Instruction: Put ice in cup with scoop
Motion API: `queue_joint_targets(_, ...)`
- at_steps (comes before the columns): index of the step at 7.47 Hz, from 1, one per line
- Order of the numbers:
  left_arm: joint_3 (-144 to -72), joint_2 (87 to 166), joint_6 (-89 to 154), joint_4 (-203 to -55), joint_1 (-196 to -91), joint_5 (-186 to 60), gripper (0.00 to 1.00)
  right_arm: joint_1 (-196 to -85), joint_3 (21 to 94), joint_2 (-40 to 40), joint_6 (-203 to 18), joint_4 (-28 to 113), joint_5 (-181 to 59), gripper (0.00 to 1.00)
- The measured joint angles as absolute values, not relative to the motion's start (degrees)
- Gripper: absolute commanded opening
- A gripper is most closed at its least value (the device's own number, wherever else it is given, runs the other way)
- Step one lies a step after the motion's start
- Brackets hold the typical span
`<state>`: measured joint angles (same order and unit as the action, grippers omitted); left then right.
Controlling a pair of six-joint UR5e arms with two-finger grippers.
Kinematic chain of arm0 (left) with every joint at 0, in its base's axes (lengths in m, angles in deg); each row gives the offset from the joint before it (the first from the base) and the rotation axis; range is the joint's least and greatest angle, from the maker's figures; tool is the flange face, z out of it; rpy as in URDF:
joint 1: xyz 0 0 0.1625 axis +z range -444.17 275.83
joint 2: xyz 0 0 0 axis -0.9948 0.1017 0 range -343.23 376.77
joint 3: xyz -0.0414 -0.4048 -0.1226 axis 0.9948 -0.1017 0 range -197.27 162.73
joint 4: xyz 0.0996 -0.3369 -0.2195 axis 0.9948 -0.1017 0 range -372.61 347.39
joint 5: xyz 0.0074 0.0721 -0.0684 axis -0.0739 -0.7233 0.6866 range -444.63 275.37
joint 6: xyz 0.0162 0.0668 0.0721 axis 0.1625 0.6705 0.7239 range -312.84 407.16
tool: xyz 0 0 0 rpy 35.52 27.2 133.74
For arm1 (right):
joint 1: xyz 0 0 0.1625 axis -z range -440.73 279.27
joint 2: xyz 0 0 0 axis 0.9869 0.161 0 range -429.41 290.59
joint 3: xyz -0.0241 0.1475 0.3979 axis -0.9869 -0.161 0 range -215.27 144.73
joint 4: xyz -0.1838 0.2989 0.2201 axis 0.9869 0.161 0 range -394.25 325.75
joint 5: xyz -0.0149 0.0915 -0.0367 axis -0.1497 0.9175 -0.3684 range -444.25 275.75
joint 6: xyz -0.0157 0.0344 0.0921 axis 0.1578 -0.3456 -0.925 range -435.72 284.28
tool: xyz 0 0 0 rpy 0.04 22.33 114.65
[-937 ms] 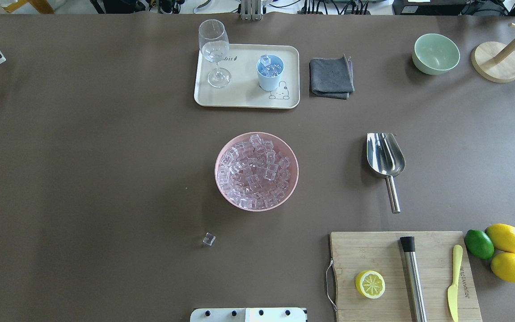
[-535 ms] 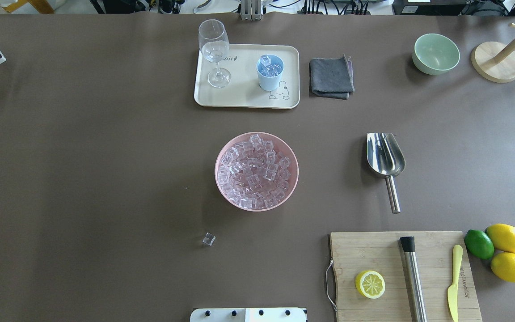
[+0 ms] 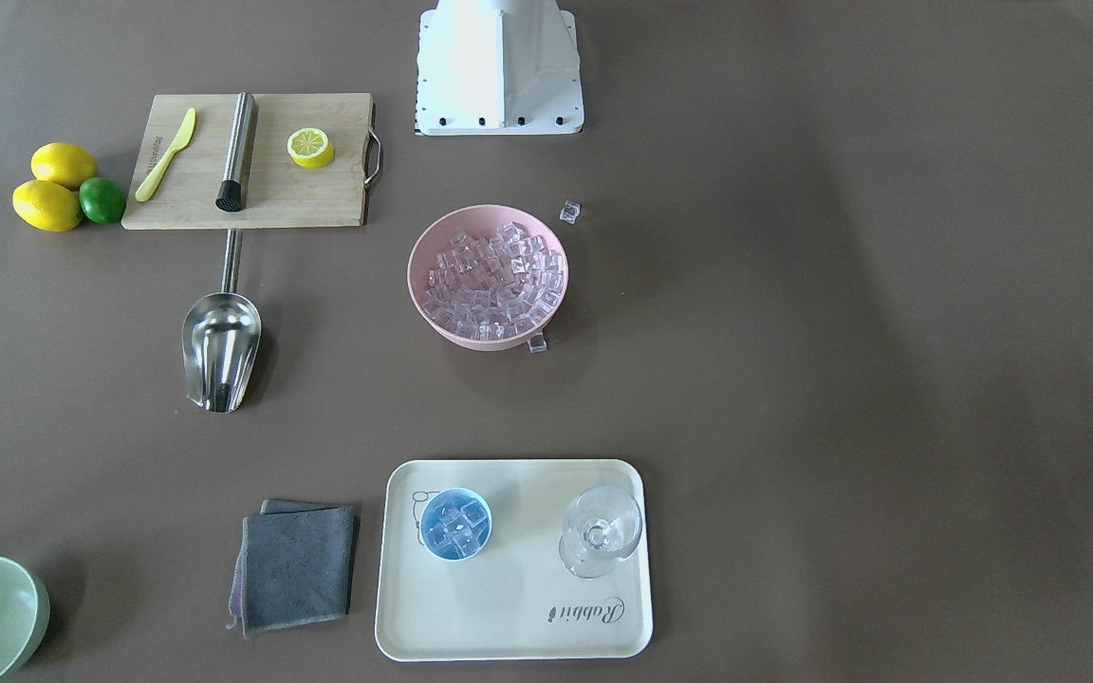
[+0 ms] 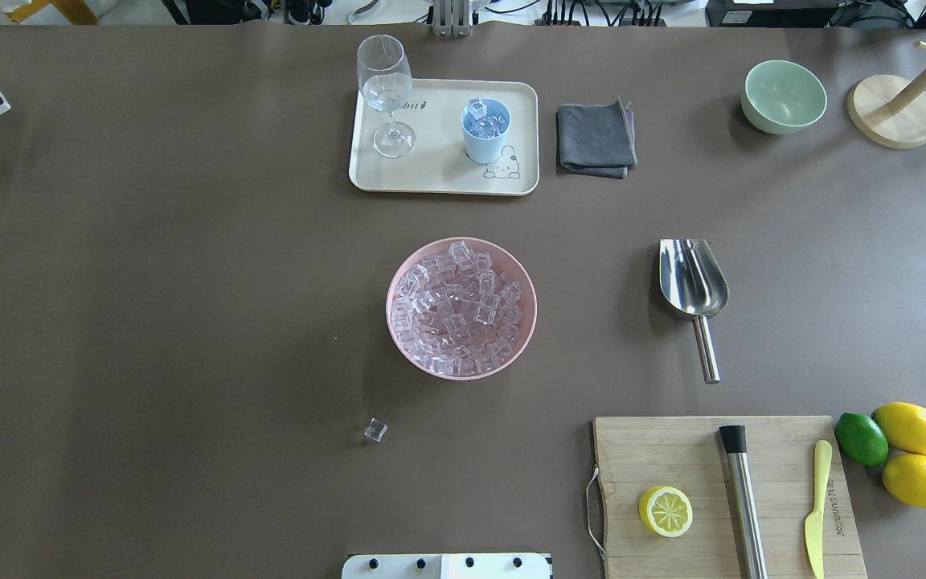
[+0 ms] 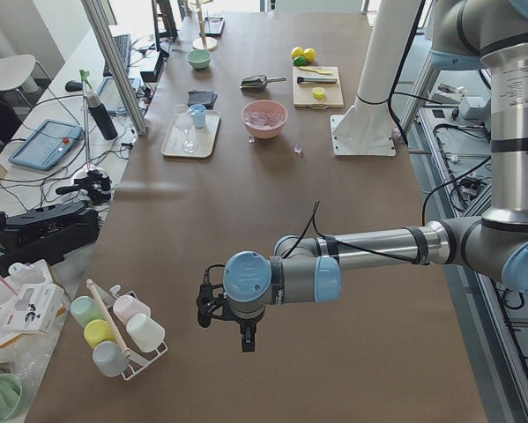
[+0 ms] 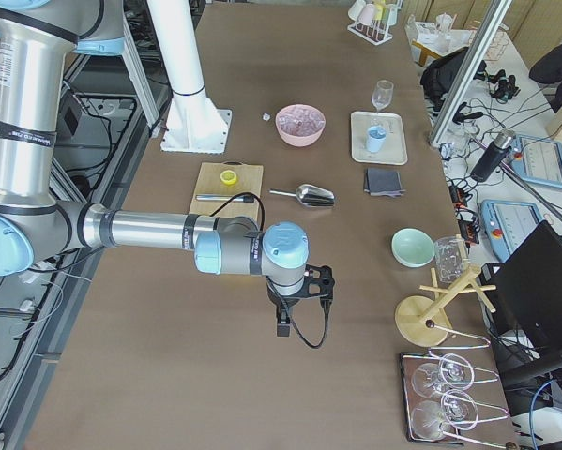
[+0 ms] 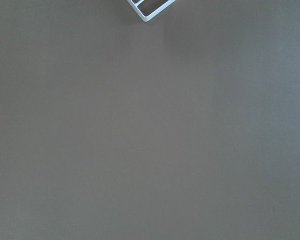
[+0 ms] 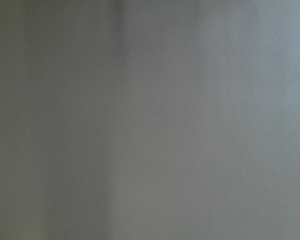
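The ice (image 4: 461, 307) fills a pink bowl (image 4: 395, 330) at the table's middle. One loose cube (image 4: 375, 430) lies near the robot's side, and another (image 3: 537, 343) rests against the bowl's far side. The light-blue cup (image 4: 485, 129) stands on a cream tray (image 4: 431, 173) and holds several cubes. The steel scoop (image 4: 694, 281) lies on the table right of the bowl, with its handle toward the robot. My left gripper (image 5: 247, 342) and right gripper (image 6: 282, 326) hang over bare table far out at opposite ends. I cannot tell whether they are open or shut.
A wine glass (image 4: 387, 88) shares the tray. A grey cloth (image 4: 596, 138), a green bowl (image 4: 783, 96) and a wooden stand (image 4: 893, 108) lie at the far right. A cutting board (image 4: 656, 450) carries a lemon half, a steel cylinder and a yellow knife, with lemons and a lime (image 4: 861, 438) beside it.
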<state>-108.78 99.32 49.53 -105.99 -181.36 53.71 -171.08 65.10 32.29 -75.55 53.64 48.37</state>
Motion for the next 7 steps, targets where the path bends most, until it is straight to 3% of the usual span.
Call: queue_joint_targets(7,-108.91,98.63,49.53,-106.0,-181.83,53.73,0.98,-171.08,65.1,32.28,-75.55,53.64,48.39,0.99)
